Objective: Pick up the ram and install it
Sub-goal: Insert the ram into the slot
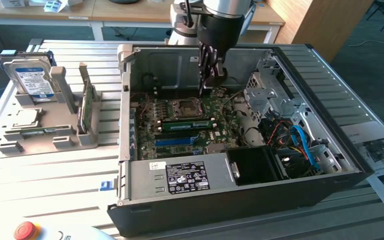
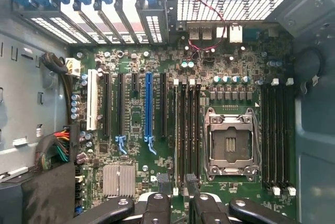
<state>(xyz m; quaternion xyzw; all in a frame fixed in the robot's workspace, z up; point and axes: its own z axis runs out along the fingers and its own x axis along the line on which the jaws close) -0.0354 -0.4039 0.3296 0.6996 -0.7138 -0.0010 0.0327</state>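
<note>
On the slatted worktop [image 1: 52, 170], inside the open computer case [image 1: 199, 210], the ram [image 1: 187, 125] is seen standing upright on the motherboard [image 1: 148, 142] near the empty, part-open gripper [image 1: 212, 85], and could be knocked askew if clipped while unlatched.

The exterior view looks down at a slant from some way back over the open computer case [image 1: 212, 212] on the slatted table [image 1: 45, 172], while the wrist view, just behind the gripper [image 2: 178, 185], faces squarely and closely onto the motherboard [image 2: 251, 62], the part the 2 views share.
</note>
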